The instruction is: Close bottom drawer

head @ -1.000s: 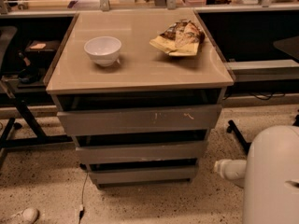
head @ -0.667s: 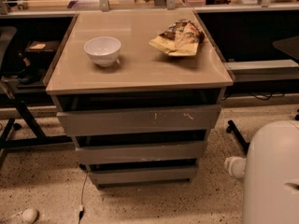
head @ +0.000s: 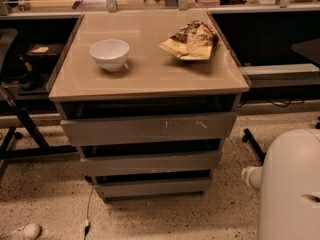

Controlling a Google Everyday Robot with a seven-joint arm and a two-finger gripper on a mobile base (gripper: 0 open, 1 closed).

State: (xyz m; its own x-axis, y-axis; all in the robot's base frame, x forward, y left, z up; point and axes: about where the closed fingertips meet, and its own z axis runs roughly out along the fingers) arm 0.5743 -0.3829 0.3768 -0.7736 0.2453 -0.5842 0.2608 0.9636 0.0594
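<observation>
The bottom drawer (head: 152, 187) is the lowest and narrowest grey front of the cabinet, just above the floor. Only a thin dark gap shows above it, and its inside tray is hidden. The middle drawer front (head: 150, 163) and the wide scratched top front (head: 147, 129) stand above it. My white arm housing (head: 290, 184) fills the lower right corner, to the right of the drawers and apart from them. My gripper shows at the housing's left edge.
A white bowl (head: 109, 54) and a crumpled snack bag (head: 191, 40) lie on the beige cabinet top (head: 150, 79). Black desk frames stand left and right. A cable (head: 88, 209) and a white object (head: 25, 231) lie on the speckled floor.
The white arm joint at the lower right has shifted slightly right and up. The drawers look unchanged.
</observation>
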